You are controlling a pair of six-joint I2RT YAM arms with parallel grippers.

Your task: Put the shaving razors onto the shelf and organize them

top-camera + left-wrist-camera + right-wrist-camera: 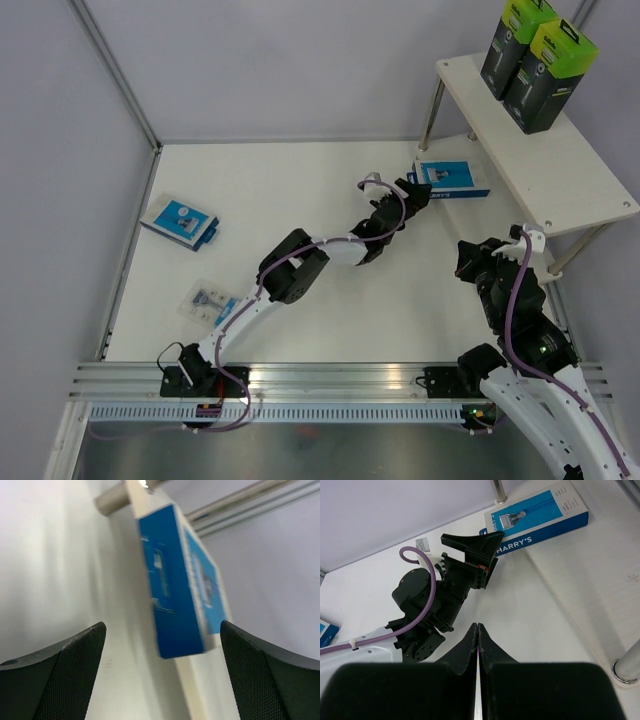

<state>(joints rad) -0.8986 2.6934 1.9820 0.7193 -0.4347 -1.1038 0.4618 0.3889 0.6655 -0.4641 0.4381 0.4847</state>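
Two tall black razor boxes with lime-green tops (535,60) stand on the shelf's upper board (570,170). A flat blue-and-white razor box (452,180) (172,590) (537,515) lies on the lower board's far-left end (590,580). My left gripper (420,193) (162,680) (480,550) is open just short of that box, not touching it. A second blue-and-white box (180,222) and a clear blister pack (210,303) lie on the table at the left. My right gripper (466,252) (478,630) is shut and holds nothing, in front of the shelf.
A silver shelf leg (112,500) (498,492) stands just behind the box, and another leg (627,667) stands near my right gripper. Grey walls enclose the white table (300,190). An aluminium rail (340,385) runs along the near edge.
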